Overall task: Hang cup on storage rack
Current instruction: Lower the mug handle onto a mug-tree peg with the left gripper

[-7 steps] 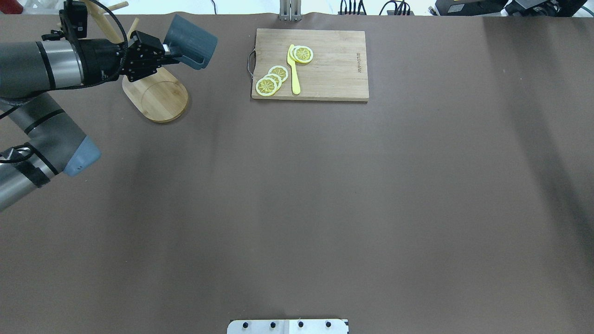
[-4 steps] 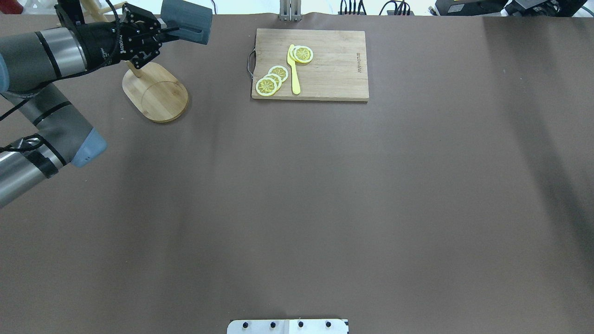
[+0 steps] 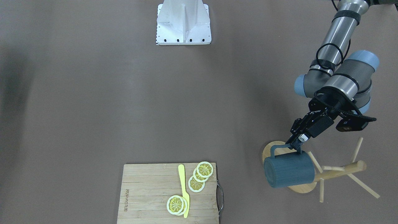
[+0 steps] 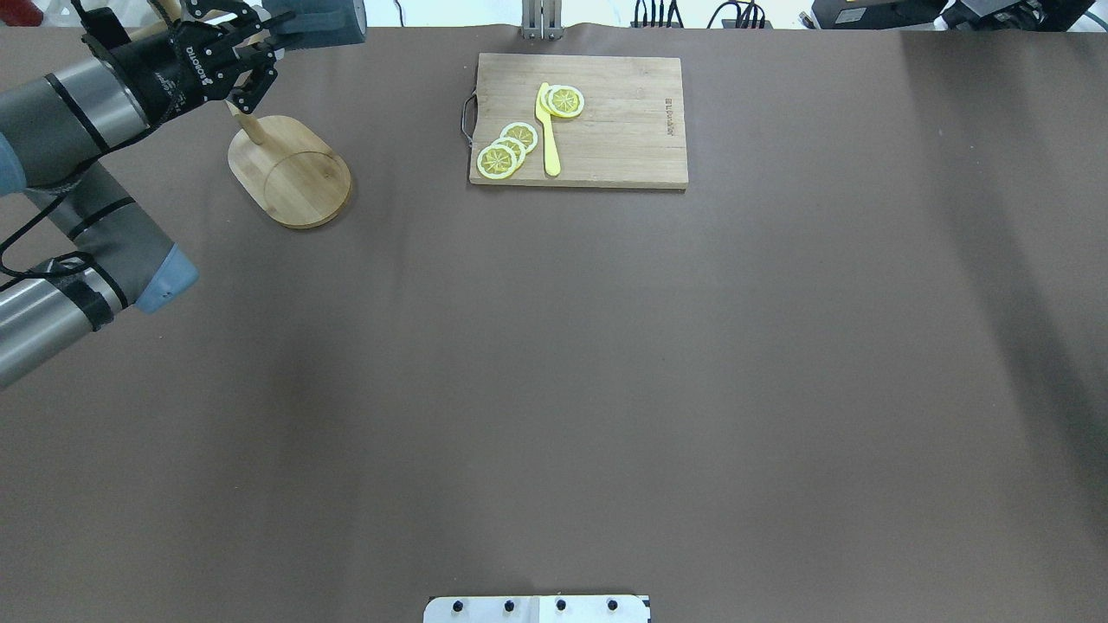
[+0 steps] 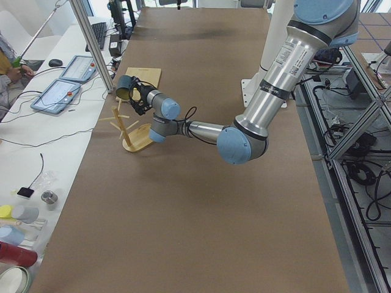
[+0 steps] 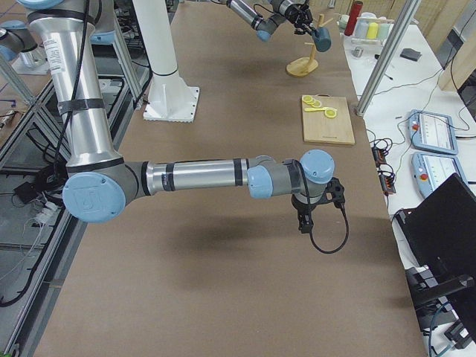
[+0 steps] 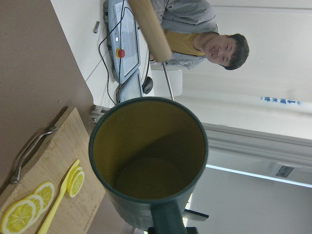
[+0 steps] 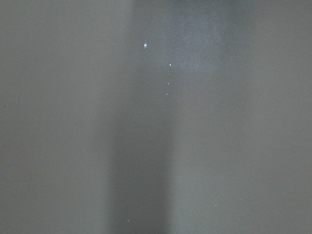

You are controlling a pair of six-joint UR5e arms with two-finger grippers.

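The left claw (image 3: 295, 147) holds the cup (image 3: 289, 173) sideways above the storage rack (image 3: 342, 171).

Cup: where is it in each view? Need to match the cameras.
Front-facing: cup lower right, by the storage rack.
Overhead: cup top left, clipped by the edge.
Exterior left: cup upper left.
Exterior right: cup at top, right of centre.
Left wrist: cup fills the centre, mouth toward camera.
Right wrist: not in it.
Shared landmark: cutting board, seen in all but right wrist.
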